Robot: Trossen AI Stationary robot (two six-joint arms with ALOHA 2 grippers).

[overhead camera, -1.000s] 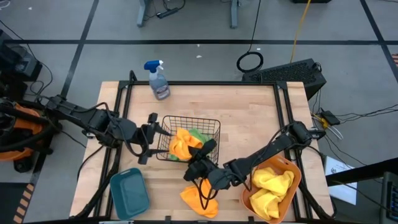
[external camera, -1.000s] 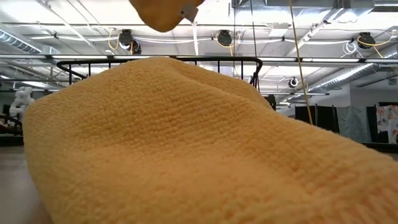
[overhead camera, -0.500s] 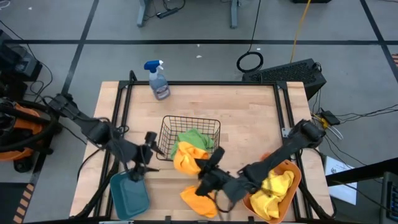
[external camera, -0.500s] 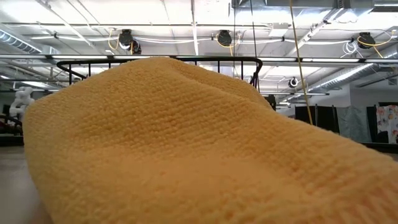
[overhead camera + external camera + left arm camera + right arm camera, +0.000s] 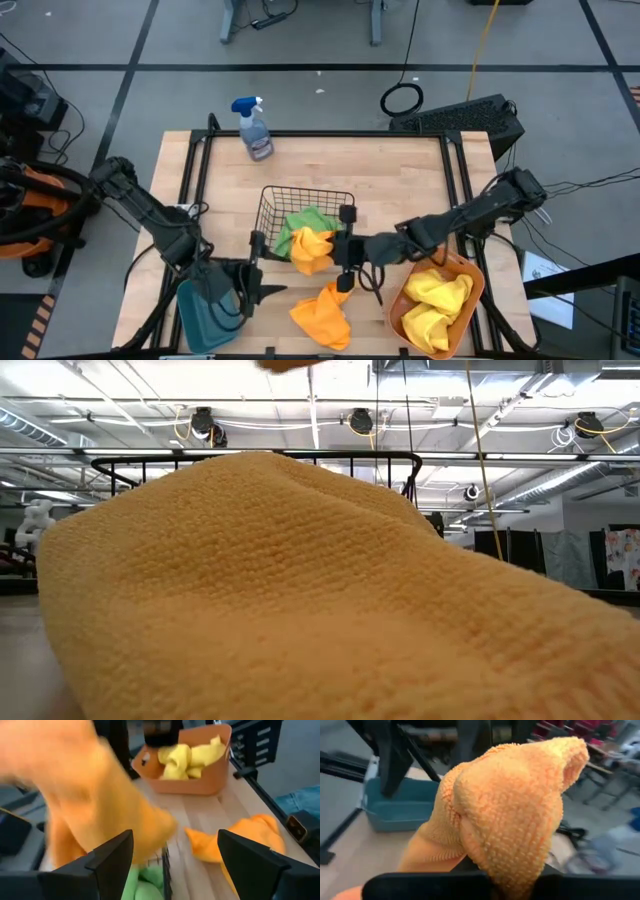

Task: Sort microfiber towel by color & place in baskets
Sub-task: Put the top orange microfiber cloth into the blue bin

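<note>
My right gripper (image 5: 342,252) is shut on an orange towel (image 5: 311,249) over the near edge of the black wire basket (image 5: 272,200). A green towel (image 5: 303,221) lies in that basket. A second orange towel (image 5: 322,315) lies bunched on the table near the front edge and fills the low view (image 5: 300,590). My left gripper (image 5: 262,268) stands open with nothing between its fingers, left of the held towel and beside the teal tub (image 5: 205,312). The orange tub (image 5: 468,278) holds yellow towels (image 5: 437,300). My right gripper pinches a bunched fold of the orange towel (image 5: 506,862) between its two fingers. How many layers it has I cannot tell. The fingers come nearly level from the table's right side. The towel is lifted and bulges past the fingertips. Whether it touches the basket's rim does not show.
A blue-capped spray bottle (image 5: 253,128) stands at the table's far left. Black frame rails (image 5: 196,160) run along the table's left, far and right sides. Bare wood lies between the basket and the right rail.
My right gripper has rolled, drawing the orange towel up off the green one toward the basket's near edge. The green towel now lies uncovered. My left gripper has swung from the basket's left side toward the near edge, beside the teal tub, staying open.
</note>
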